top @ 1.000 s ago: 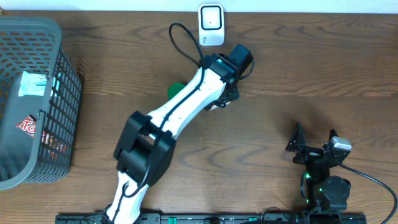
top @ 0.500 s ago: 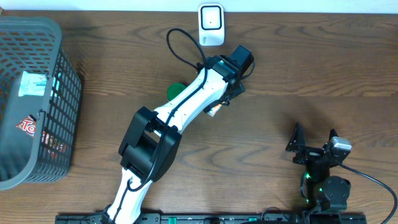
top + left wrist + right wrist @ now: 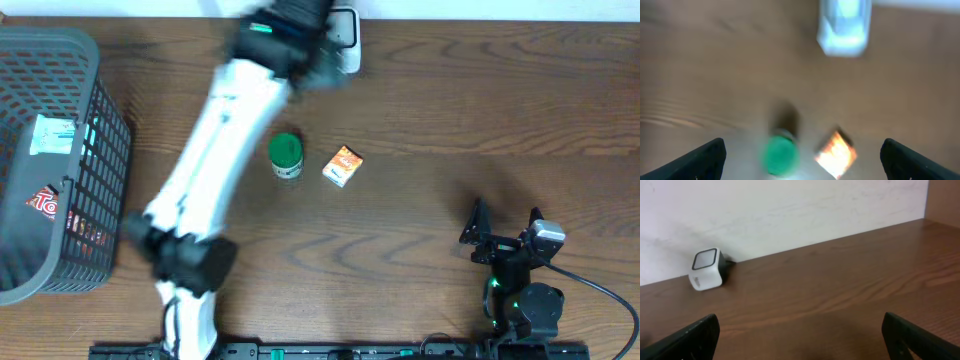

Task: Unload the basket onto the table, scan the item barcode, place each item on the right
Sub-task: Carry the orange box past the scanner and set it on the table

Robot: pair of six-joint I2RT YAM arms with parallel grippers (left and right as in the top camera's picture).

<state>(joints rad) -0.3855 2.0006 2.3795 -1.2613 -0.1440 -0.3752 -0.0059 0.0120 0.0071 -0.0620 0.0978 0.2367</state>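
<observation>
My left end effector (image 3: 802, 162) is spread wide, empty. Below it the orange box (image 3: 343, 166) lies mid-way along the counter (image 3: 450, 120), beside the green-capped jar (image 3: 286, 156). Blurred view, but the scanner (image 3: 844, 27) at the back edge seems near — a careless sweep could knock it.

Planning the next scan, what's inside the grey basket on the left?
The basket holds a white packet and a red-and-white pack. Its mesh wall hides whatever lies deeper.
</observation>
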